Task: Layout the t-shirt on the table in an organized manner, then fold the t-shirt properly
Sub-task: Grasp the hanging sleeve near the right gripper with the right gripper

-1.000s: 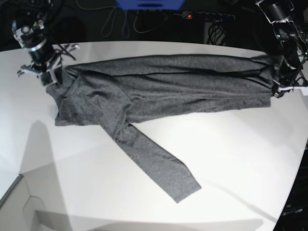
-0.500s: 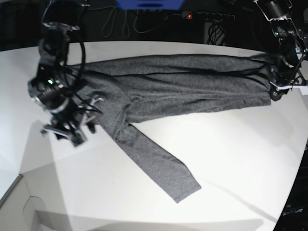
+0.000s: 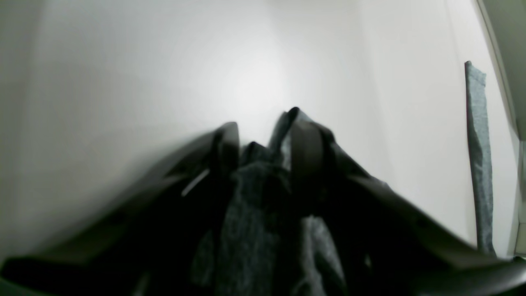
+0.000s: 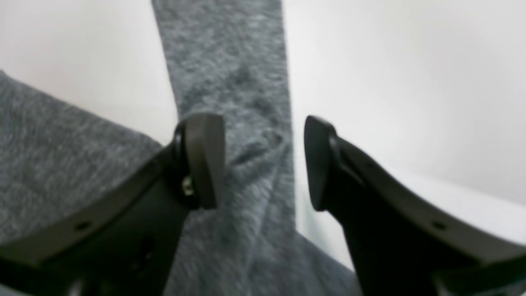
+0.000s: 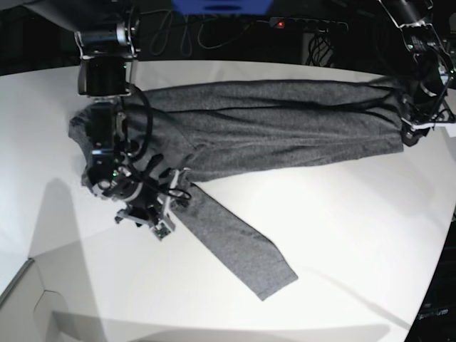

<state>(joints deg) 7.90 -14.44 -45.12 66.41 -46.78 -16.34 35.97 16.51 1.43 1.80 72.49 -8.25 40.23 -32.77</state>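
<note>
Two arms work over the white table (image 5: 342,235), where the dark grey t-shirt (image 5: 285,125) lies stretched across the far half, its body running side to side and one long sleeve (image 5: 235,246) angling down toward the near edge; the right gripper (image 5: 153,214) hovers at the base-view left, just above the spot where that sleeve leaves the body; in its wrist view the two dark fingers (image 4: 203,160) stand apart with a clear gap, released, the sleeve fabric lying flat beneath and between them, nothing pinched; the left gripper (image 5: 417,132) sits at the base-view right, at the shirt's hem end near the table's edge; its wrist view is dim and blurred, showing dark fingers (image 3: 306,152) with bunched grey knit between them, but whether they are clenched on the cloth or merely parted around it I cannot tell; a strip of the shirt also shows at that view's right margin, lying on the white surface.
</note>
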